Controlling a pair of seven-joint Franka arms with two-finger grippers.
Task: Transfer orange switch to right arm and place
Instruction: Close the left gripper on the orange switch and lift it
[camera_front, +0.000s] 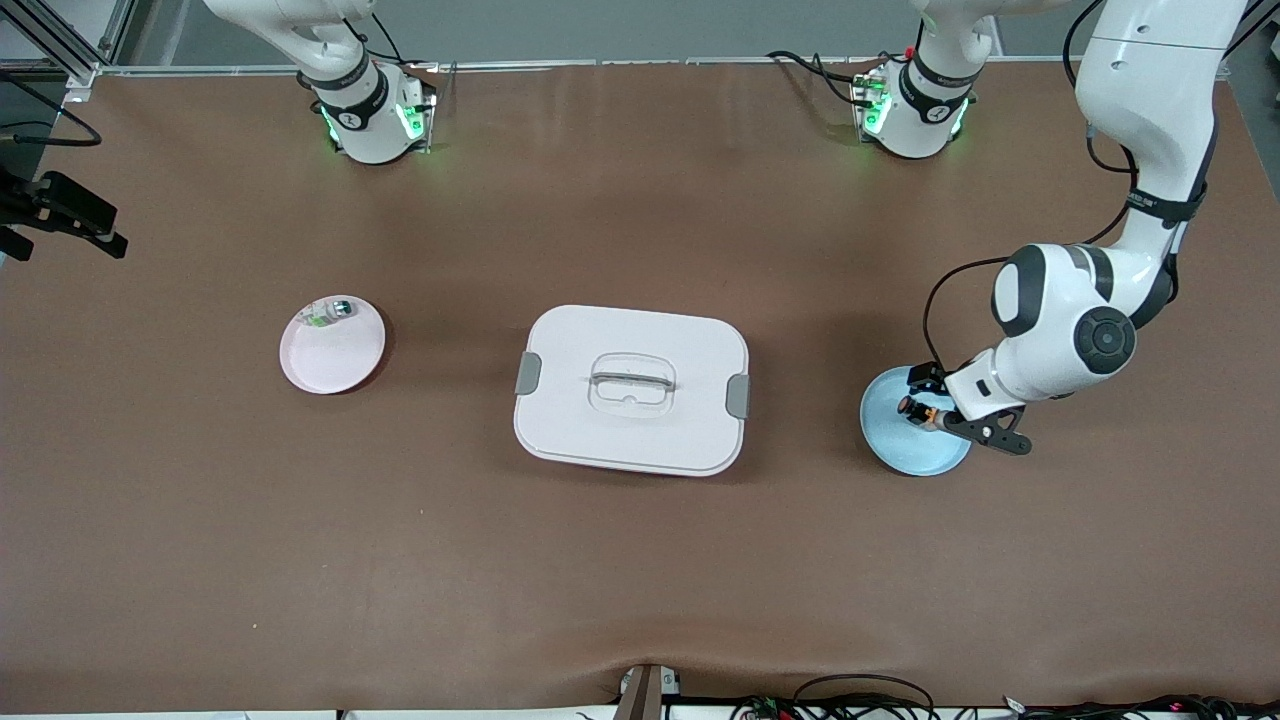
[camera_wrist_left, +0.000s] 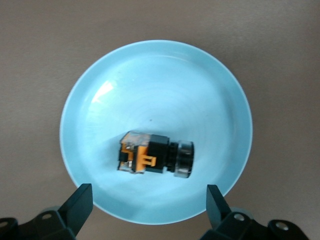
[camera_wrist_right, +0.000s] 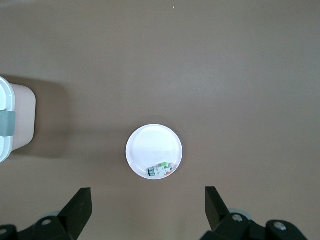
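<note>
Lying on its side in the blue plate (camera_wrist_left: 100, 85), the orange switch (camera_wrist_left: 155, 155) rests near the plate's centre, and we see its orange-tan body at one end and its black collar and cap at the other. In the front view we locate the orange switch (camera_front: 917, 411) on the blue plate (camera_front: 905, 455) toward the left arm's end of the worktop (camera_front: 640, 580).

We find the left end effector (camera_wrist_left: 149, 202) low over this plate, its fingers (camera_wrist_left: 80, 205) spread wide, with nothing between them. In the front view the left end effector (camera_front: 932, 400) hangs over the plate, with the switch just beside its fingers and not gripped.

At the middle of the worktop we note a white lidded container (camera_front: 632, 388) with a clear handle recess and grey latches at both ends.

Toward the right arm's end of the worktop sits a white plate (camera_front: 345, 360) holding a small clear-and-silver part with green (camera_front: 330, 313) near its rim. The right wrist view shows the same white plate (camera_wrist_right: 150, 145) and part (camera_wrist_right: 161, 170) well below the camera.

We see the right end effector (camera_wrist_right: 149, 202) high over the worktop, fingers spread and empty; the right arm waits.
</note>
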